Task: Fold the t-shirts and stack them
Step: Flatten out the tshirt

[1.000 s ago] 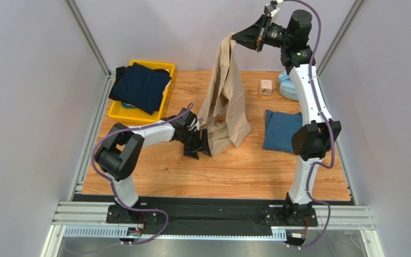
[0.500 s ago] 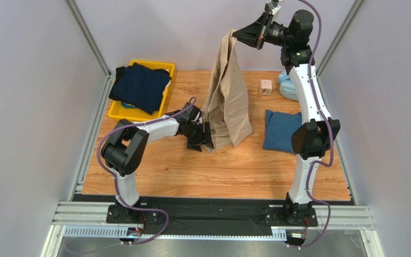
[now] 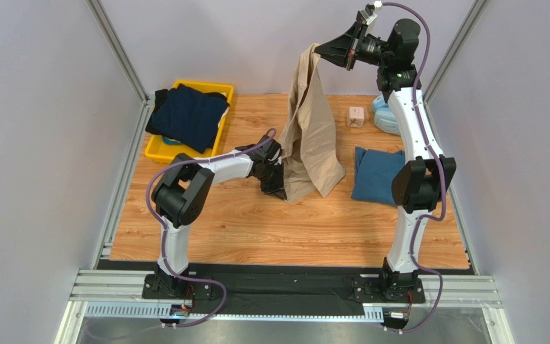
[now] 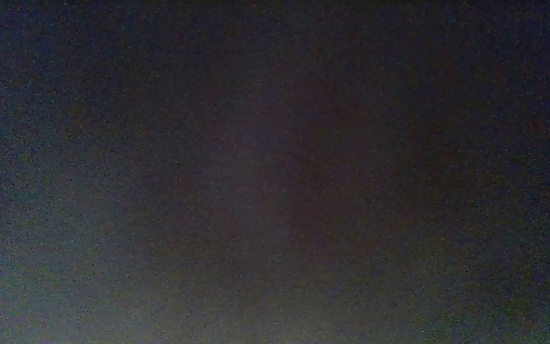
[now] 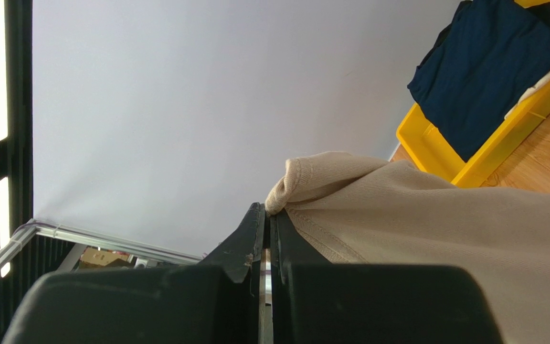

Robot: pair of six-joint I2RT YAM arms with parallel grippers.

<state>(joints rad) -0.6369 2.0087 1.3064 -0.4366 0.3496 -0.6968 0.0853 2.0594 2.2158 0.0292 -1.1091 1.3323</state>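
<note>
The beige tee [image 3: 312, 136] is held high by the right hand [image 3: 320, 49], its fingers clamped shut on a stitched edge of the cloth. The rest hangs straight below that hand, with the lower edge bunched on the tabletop [image 3: 292, 229]. The left hand [image 3: 278, 185] is pressed into that lower edge. Its camera is blacked out, so whether it is open or closed cannot be told. Bare wood is seen on its near side. A folded teal tee [image 3: 377, 174] lies to its right, apart from the beige hem. A navy tee [image 3: 188, 115] is draped over a yellow bin [image 3: 157, 152] well to its left.
</note>
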